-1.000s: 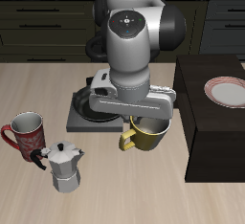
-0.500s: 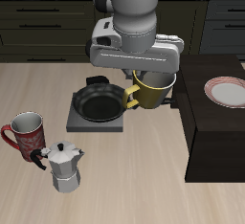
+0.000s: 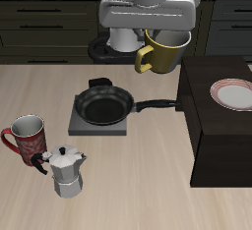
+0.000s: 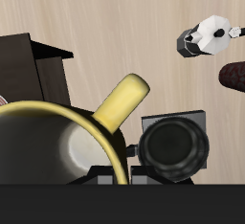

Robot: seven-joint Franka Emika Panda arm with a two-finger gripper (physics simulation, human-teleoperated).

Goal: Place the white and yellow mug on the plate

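The white and yellow mug (image 3: 165, 52) hangs high above the table, upright, its yellow handle toward the frying pan side. My gripper (image 3: 169, 29) is shut on its rim from above; the fingers are mostly hidden behind the mug and the wrist. In the wrist view the mug (image 4: 57, 146) fills the lower left of the frame close up, pale inside, handle (image 4: 122, 99) sticking out. The plate (image 3: 237, 95), white with a reddish-pink rim band, lies on the dark raised block, lower than the mug and nearer the table's front edge; a sliver of it (image 4: 3, 100) shows in the wrist view.
A black frying pan (image 3: 104, 106) sits on a grey square stand below the mug, its handle pointing toward the dark block (image 3: 212, 126). A red patterned mug (image 3: 27, 136) and a silver moka pot (image 3: 65, 170) stand near the front. Dark cabinets run behind the table.
The arm has lifted the mug steadily up and toward the back of the table, from just above the tabletop by the pan to well above it, and a little toward the dark block.
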